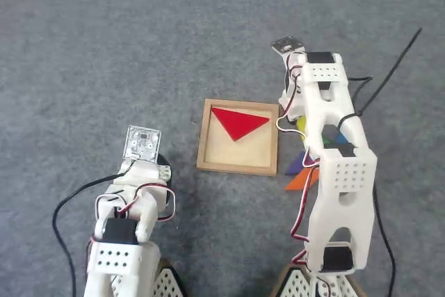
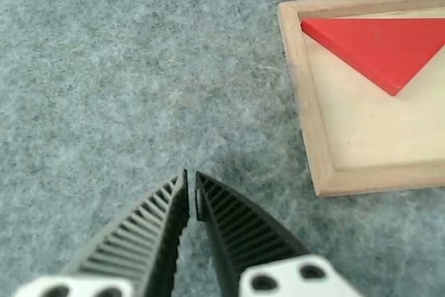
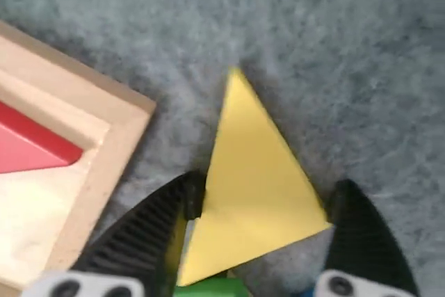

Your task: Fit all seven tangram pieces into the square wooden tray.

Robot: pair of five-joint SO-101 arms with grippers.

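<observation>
While the left gripper [image 2: 191, 177] rests clenched, jaws all but touching and holding nothing, low in the left wrist view over the grey felt [image 1: 104, 67], the work lies further right. In the high view that arm sits at the lower left, apart from the tray's left side.

At the centre of the high view is the square wooden tray [image 1: 236, 169]. One piece is already seated in it: the red triangle [image 1: 238, 123], its long edge along the tray's upper wall and its point aimed at the middle. The rest of the floor is bare wood.

Right of the tray, the right gripper [image 3: 270, 187] is spread open astride the yellow triangle [image 3: 254, 151]. One jaw touches the edge nearer the tray and the other stands just off the far corner. The step in hand looks like picking this piece up.

To do it well, I would close across the widest part of the triangle, not its tip, so the jaws bear on two edges and the wedge shape does not squirt out. Lift it clear of the tray rim before carrying it over, then turn it so a straight side meets a wall or the red piece.

The yellow triangle is flat, matte and sharp-cornered, lying on the felt just beside the tray's corner. A green piece [image 3: 208, 289] is tucked at its base, with the purple piece [image 1: 295, 165] and orange piece [image 1: 302, 180] lower down in the high view.
</observation>
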